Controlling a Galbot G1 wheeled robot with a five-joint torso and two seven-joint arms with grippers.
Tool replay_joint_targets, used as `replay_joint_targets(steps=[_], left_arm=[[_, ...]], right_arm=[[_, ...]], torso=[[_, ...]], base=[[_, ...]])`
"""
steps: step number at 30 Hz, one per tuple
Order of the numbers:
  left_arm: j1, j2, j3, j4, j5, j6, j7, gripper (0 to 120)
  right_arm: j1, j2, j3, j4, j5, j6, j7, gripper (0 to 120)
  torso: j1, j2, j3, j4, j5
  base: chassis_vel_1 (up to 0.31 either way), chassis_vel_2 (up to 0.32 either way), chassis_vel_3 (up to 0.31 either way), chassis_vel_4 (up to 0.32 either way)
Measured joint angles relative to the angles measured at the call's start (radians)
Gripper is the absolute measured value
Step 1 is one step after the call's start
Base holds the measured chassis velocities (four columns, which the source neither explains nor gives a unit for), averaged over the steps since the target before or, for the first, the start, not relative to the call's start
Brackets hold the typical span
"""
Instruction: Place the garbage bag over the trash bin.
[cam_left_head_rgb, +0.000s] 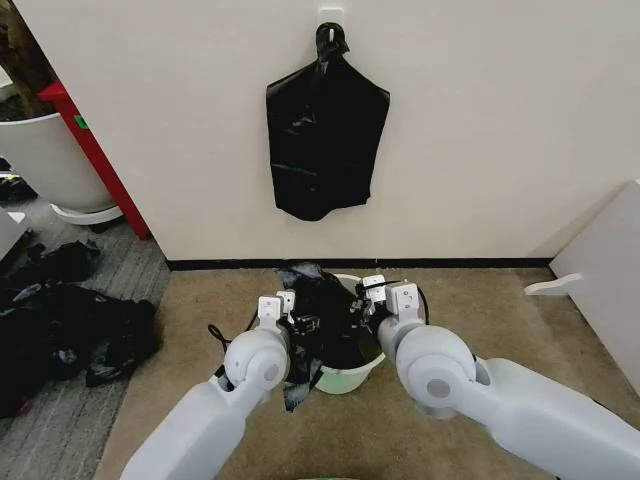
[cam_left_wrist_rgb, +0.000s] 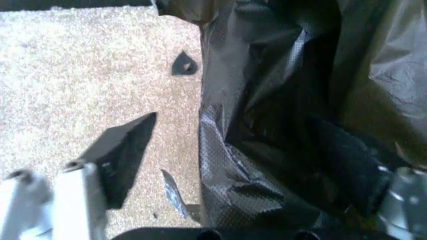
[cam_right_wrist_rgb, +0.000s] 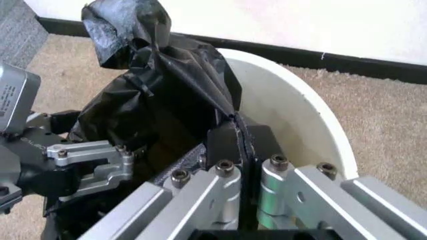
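Closest in, the right gripper (cam_right_wrist_rgb: 241, 145) has its two dark pads pressed together on a fold of the garbage bag (cam_right_wrist_rgb: 167, 95), pinching the thin plastic just inside the rim of the trash bin (cam_right_wrist_rgb: 293, 105). Beside it, on the bag's other side, the left gripper (cam_left_head_rgb: 287, 318) stands with its fingers (cam_left_wrist_rgb: 123, 150) spread: one dark pad hangs free over the carpet (cam_left_wrist_rgb: 73, 80), outside the bag, while the other lies against the film, so the bag's edge runs between them without being clamped. Between the two grippers the bag stands crumpled and partly opened, its lower part down in the bin and its upper folds rising above the rim on the left gripper's side; the cream rim on the right gripper's side is bare. The bin sits on the carpet beneath and between the grippers. Farther off, past the bin, a black bag (cam_left_head_rgb: 325, 140) hangs from a hook (cam_left_head_rgb: 331, 18) on the wall (cam_left_head_rgb: 500, 120).
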Motion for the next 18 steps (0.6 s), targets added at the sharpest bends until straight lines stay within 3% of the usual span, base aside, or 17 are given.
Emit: replay_joint_targets(steps=[1,8,10,18], left_arm=[[-0.001,-0.004,0.006,0.009,-0.002,-0.001,-0.012,77],[0.003,-0.008,0.013,0.016,-0.006,-0.002,-0.024,55],[0.007,-0.01,0.013,0.017,-0.007,-0.002,-0.024,43],[0.015,-0.013,0.013,0.022,-0.006,-0.008,-0.024,20]], right_arm=[[-0.004,-0.001,0.004,0.0,0.0,0.0,0.0,0],[-0.013,-0.004,0.013,0.001,-0.001,0.0,-0.001,0],[-0.015,-0.005,0.017,0.0,-0.001,0.0,-0.002,0],[-0.023,-0.006,0.026,0.008,-0.001,0.0,-0.004,0]], torso=[[0.0,0.0,0.0,0.0,0.0002],[0.0,0.0,0.0,0.0001,0.0001],[0.0,0.0,0.0,0.0001,0.0001],[0.0,0.0,0.0,0.0001,0.0]], base=[[0.0,0.0,0.0,0.0],[0.0,0.0,0.0,0.0],[0.0,0.0,0.0,0.0],[0.0,0.0,0.0,0.0]])
